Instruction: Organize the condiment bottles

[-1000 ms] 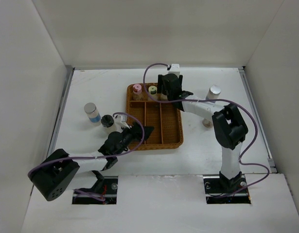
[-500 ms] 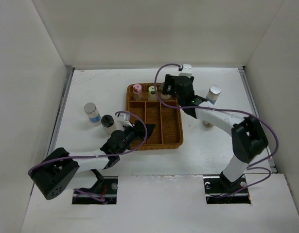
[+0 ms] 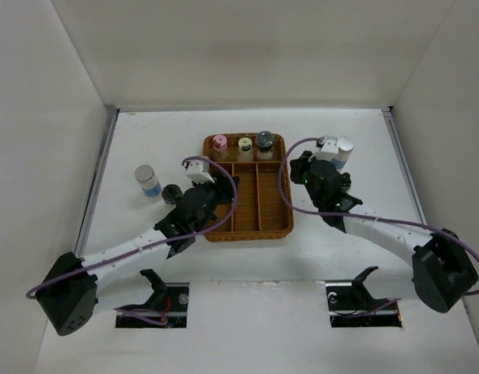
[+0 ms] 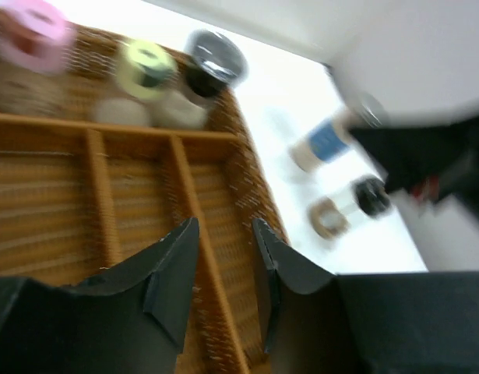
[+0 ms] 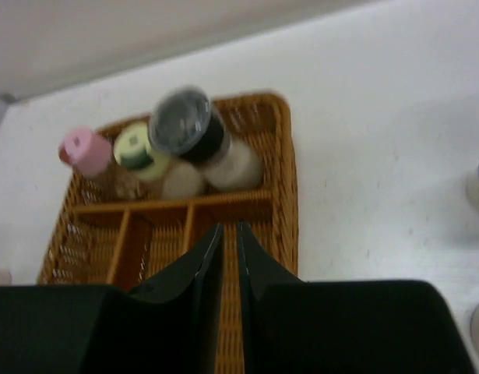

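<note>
The pink-lidded jar (image 3: pixel 220 145), yellow-lidded jar (image 3: pixel 244 146) and grey-lidded jar (image 3: pixel 264 142) stand side by side in the back compartment of the wicker tray (image 3: pixel 278 226). A white blue-banded cylinder (image 3: pixel 147 180) and a black-capped bottle (image 3: pixel 172 193) stand left of the tray. A second banded cylinder (image 3: pixel 343 149) stands to the right, just behind my right arm. My left gripper (image 4: pixel 223 226) is open and empty over the tray's long compartments. My right gripper (image 5: pixel 230 227) is shut and empty above the tray's right edge. The left wrist view shows another black-capped bottle (image 4: pixel 352 204) standing right of the tray.
The tray has three long front compartments (image 3: pixel 247 195) with thin dividers. White walls close in the table on the left, back and right. The right arm's purple cable (image 3: pixel 290 175) loops over the tray's right side.
My right gripper let go of the grey-lidded jar in the tray's back compartment and drew back to the right. My left gripper moved forward over the tray.
</note>
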Available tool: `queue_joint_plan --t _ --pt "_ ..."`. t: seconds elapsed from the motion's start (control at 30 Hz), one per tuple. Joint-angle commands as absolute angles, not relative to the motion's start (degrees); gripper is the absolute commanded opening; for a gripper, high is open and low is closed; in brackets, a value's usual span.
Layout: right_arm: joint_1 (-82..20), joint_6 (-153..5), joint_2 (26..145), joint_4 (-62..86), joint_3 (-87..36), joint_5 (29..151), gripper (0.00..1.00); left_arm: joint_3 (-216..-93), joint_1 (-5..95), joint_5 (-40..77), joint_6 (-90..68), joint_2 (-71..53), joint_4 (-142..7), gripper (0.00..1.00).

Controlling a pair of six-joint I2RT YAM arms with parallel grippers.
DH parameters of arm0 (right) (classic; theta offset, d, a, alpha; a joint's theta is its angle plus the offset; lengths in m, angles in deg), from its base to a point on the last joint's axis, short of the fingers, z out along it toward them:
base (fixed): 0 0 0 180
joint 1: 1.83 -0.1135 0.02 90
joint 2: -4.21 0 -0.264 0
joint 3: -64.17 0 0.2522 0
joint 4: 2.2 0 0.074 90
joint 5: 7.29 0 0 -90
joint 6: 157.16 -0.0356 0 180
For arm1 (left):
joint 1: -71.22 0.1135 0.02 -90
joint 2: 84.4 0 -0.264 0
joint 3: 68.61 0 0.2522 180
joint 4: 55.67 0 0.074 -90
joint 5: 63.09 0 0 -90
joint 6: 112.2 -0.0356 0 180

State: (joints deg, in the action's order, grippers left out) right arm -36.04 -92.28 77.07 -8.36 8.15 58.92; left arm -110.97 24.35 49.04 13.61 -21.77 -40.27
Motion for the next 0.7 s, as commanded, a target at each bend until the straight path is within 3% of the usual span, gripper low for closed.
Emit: queue_joint_plan --t 0.0,0.13,0.33,0.43,0.67 --pt "-38.9 -95.5 76.7 -17.3 11.9 61.0 0.17 -115.8 26.7 59.8 11.9 -28.4 -56.8 0.3" --pt "-42.2 -95.0 77.7 -20.3 13.4 59.9 0.2 -118.8 31.3 68.0 9.9 -35.5 -70.5 0.36" --pt "-44.1 -92.6 76.9 -27.6 16.7 57.6 0.33 -122.3 42.5 71.5 8.2 -40.2 -85.0 0.56" --pt "-44.2 -91.5 76.4 -28.2 17.1 57.5 0.38 -124.0 48.8 68.7 5.9 -37.7 -85.5 0.65" --pt "-44.2 -89.9 77.6 -28.1 16.8 57.5 0.42 -128.7 58.1 65.6 7.4 -27.0 -82.2 0.71"
